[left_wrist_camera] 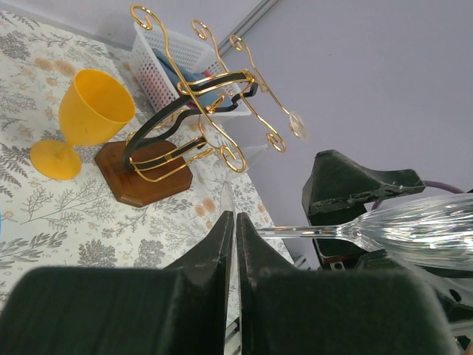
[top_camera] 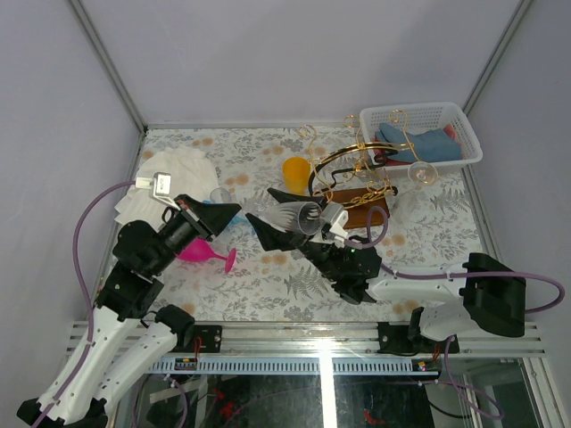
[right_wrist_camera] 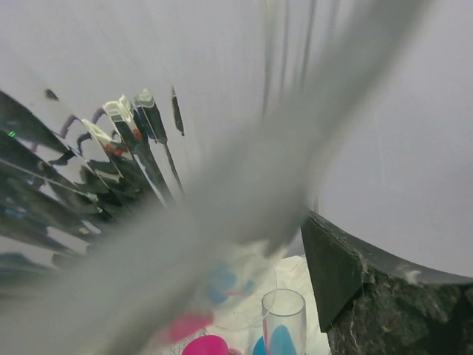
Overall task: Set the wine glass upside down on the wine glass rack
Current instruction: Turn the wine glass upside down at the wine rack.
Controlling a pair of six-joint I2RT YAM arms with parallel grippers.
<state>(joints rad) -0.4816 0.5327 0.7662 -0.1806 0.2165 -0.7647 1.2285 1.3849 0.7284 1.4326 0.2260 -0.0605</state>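
Note:
The clear ribbed wine glass (top_camera: 299,214) lies on its side in the air above the table's middle, its foot pointing left. My left gripper (top_camera: 234,212) is shut on the thin foot, which shows edge-on between its fingertips (left_wrist_camera: 235,222); stem and bowl (left_wrist_camera: 414,229) stretch to the right. My right gripper (top_camera: 260,204) stands open with a finger on either side of the bowl. In the right wrist view the blurred bowl (right_wrist_camera: 185,244) fills the frame beside one finger (right_wrist_camera: 351,274). The wine glass rack (top_camera: 357,183) stands behind on its wooden base (left_wrist_camera: 144,177).
A yellow goblet (top_camera: 296,169) stands left of the rack. Another clear glass (top_camera: 419,172) hangs on a gold arm. A white basket (top_camera: 419,134) with blue cloth sits at back right. A pink goblet (top_camera: 205,254) lies under my left arm, near a white cloth (top_camera: 174,174).

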